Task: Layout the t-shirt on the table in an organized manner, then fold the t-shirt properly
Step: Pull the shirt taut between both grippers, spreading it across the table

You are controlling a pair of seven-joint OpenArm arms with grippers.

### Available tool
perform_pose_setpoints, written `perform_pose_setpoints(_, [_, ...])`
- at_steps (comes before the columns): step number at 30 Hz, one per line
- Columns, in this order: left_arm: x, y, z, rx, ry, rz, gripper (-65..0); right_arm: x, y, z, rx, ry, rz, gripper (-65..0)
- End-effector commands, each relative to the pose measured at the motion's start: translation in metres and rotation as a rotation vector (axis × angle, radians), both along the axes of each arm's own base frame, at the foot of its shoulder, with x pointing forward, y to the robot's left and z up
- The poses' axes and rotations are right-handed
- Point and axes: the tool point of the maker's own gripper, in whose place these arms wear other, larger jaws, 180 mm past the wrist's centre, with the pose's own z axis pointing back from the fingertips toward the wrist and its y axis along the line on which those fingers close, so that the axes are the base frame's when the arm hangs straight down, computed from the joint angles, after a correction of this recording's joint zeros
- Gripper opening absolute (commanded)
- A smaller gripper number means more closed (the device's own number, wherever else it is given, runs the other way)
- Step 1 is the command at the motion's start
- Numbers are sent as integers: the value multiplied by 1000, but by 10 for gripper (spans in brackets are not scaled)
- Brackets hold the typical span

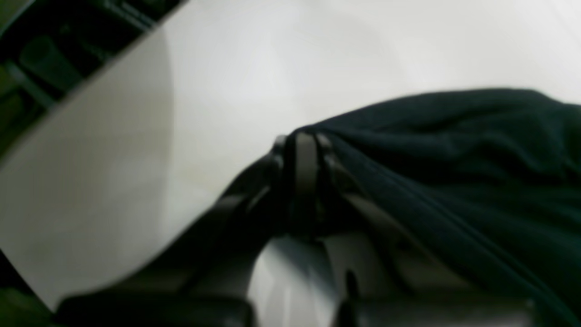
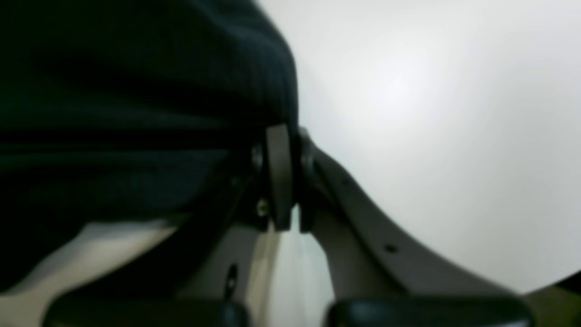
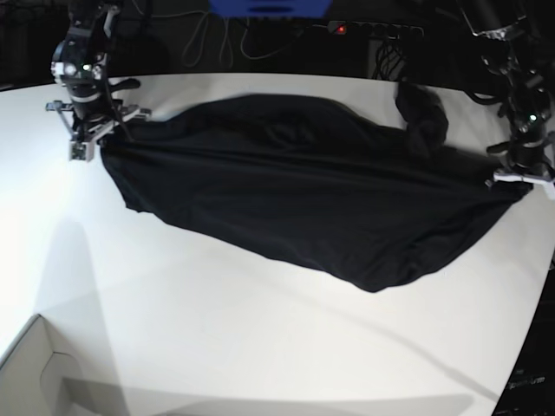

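The black t-shirt (image 3: 312,199) is stretched wide across the white table (image 3: 217,329), held taut between both arms, its middle sagging toward the front. On the base view's right, my left gripper (image 3: 520,180) is shut on one corner of the cloth; the left wrist view shows its fingers (image 1: 305,163) pinched together with the t-shirt (image 1: 454,172) running off to the right. On the base view's left, my right gripper (image 3: 94,137) is shut on the other corner; in the right wrist view its fingers (image 2: 279,177) clamp the t-shirt (image 2: 136,113).
A white cardboard box corner (image 3: 35,373) sits at the front left. A sleeve bunches up near the back right (image 3: 422,113). Cables and a power strip (image 3: 373,29) lie behind the table. The table's curved edge (image 3: 529,329) runs down the right.
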Motion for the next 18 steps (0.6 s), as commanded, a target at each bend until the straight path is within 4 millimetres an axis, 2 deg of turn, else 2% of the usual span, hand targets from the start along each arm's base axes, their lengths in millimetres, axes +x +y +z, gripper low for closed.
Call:
perform_pose_setpoints(1, [4,10,18,51,-41,7,-647,11,0,17,-25,-63,15,-650])
perform_pose_setpoints(6, [-2,8,12,42,-25,3,-638,17,23,32,-18,-97,85,-650])
perform_pose_setpoints(9, [-1,8,15,46,-31,1,-553,19,26,38,-20,-109,94,-640])
perform_pose_setpoints(14, [-4,6,24,58,-34,-10,-359,16,44,35,-4,-90,253,-488])
perform_pose_setpoints(16, [-1,3,34,71,-57,-19,-322,18,46,40,-7,-101,266,-440])
perform_pose_setpoints(18, [3,-1,48,83,-91,-30,-315,21,46,49,-17,-125,267,-410])
